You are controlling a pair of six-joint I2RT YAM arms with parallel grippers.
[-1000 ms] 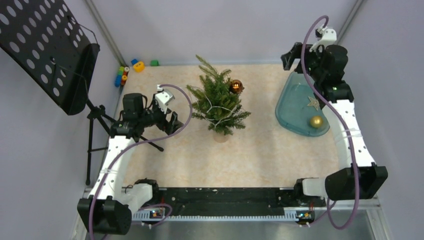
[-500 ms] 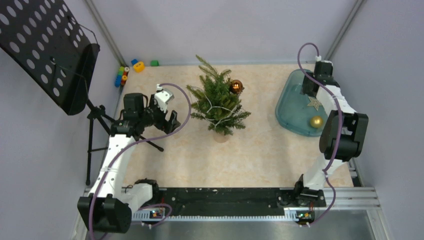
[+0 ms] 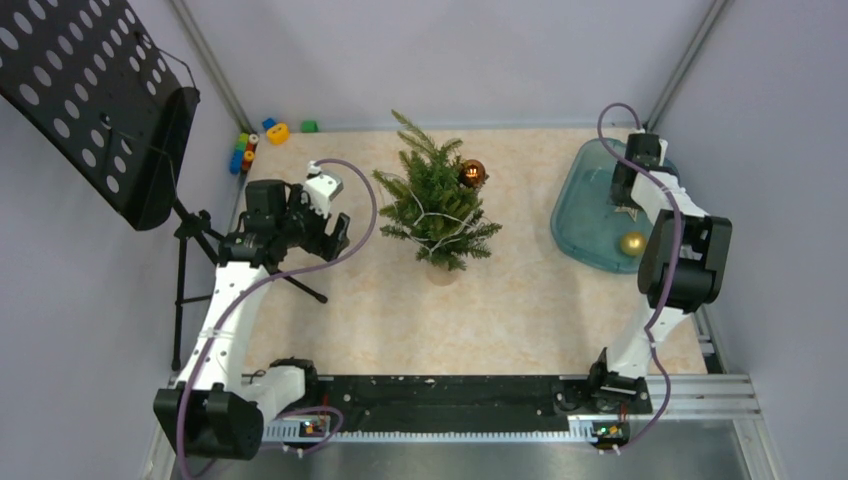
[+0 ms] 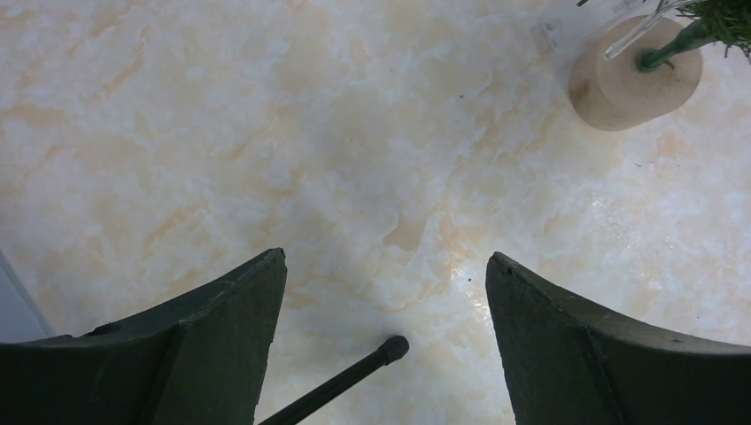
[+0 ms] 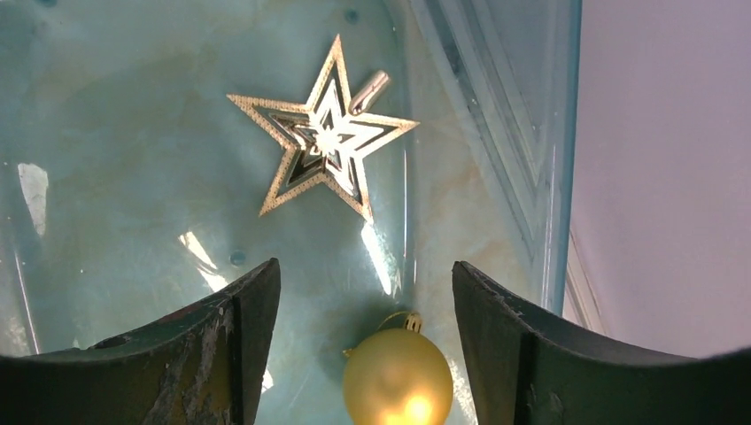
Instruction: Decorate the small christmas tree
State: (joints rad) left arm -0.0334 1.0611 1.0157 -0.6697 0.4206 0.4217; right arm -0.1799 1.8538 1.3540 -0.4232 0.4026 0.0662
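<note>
The left wrist view cuts off the dark green small christmas tree above its pale wooden base, and the right wrist view clips the shiny gold ball.

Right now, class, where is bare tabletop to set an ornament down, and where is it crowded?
Widest bare tabletop lies between the small christmas tree and the black base rail. Another strip separates tree from blue tray. Crowded: the tray, holding star and gold ball.
</note>
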